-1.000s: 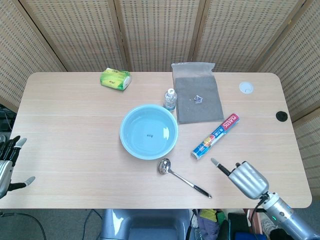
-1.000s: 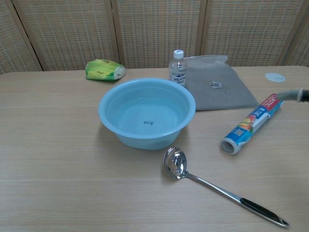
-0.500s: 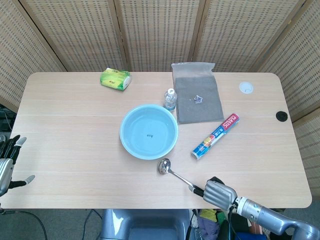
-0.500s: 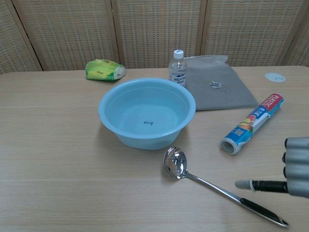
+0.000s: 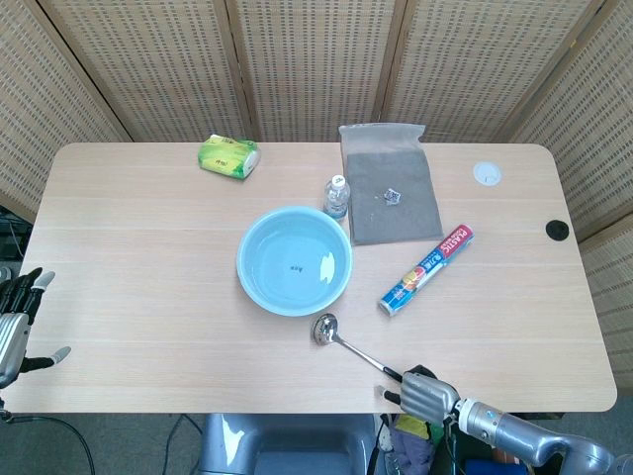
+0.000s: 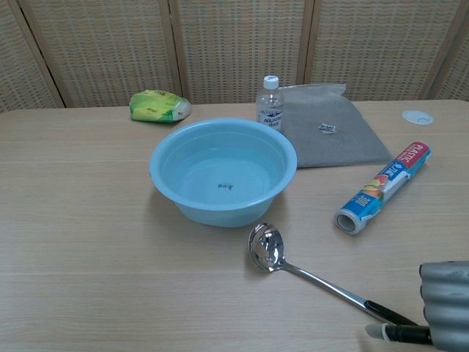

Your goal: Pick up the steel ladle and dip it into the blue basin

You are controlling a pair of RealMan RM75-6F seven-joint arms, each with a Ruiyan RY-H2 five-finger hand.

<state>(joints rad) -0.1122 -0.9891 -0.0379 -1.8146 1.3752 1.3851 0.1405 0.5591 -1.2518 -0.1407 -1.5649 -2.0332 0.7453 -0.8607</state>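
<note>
One steel ladle (image 6: 322,282) lies flat on the pale wooden table (image 5: 148,257), bowl end just in front of the blue basin (image 6: 223,170) — its black handle end under the right hand (image 6: 445,304), fingers curled over it; whether they clamp it cannot be told. Left hand (image 5: 14,322) waits off the table's left edge, fingers apart, holding nothing. Woven wicker screens (image 5: 316,59) close the room behind.

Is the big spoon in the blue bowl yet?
No. The ladle lies flat on the table, its scoop beside the blue bowl, not inside.
</note>
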